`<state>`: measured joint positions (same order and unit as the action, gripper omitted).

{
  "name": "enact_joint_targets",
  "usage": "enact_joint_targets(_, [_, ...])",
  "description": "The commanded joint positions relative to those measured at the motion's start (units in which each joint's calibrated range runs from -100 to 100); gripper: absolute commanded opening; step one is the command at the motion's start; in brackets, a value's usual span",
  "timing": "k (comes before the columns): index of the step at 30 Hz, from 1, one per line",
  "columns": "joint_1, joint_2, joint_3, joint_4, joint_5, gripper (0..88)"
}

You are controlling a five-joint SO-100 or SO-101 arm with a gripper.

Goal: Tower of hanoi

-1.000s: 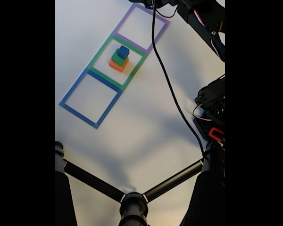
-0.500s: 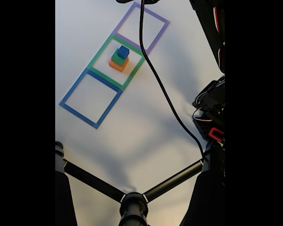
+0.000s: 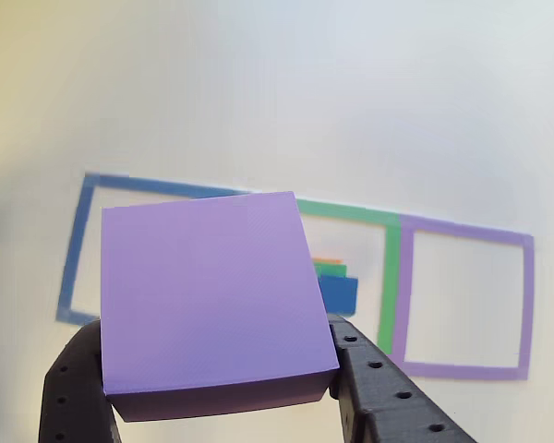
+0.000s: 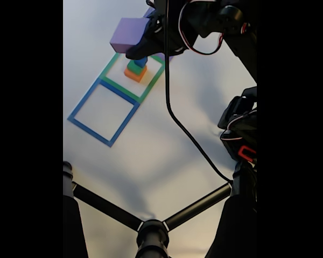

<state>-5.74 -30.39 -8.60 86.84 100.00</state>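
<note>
My gripper is shut on the wide flat purple block, with a black finger against each side. In the fixed view the purple block hangs in the gripper above the far left of the green taped square. Inside that square stands a stack: orange block at the bottom, green block on it, blue cube on top. In the other view the purple block hides most of the stack, leaving only edges of the orange, green and blue blocks.
Three taped outlines lie in a row on the white table: blue, green, and purple. A black cable hangs across the table. The arm's base stands at the right, and black stand legs cross the near edge.
The arm has swung in from the top edge of the fixed view, carrying the purple block out over the green square. The three-block stack has not moved.
</note>
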Motion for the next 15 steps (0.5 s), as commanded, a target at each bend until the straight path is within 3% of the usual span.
enact_joint_targets(1, [-3.60, -8.63, 6.37, -1.90, 0.00, 13.8])
enact_joint_targets(8, [-6.42, -13.04, 15.37, -3.60, 0.00, 13.7])
enact_joint_targets(15, [-10.23, -17.29, 39.27, -22.70, 0.00, 13.7])
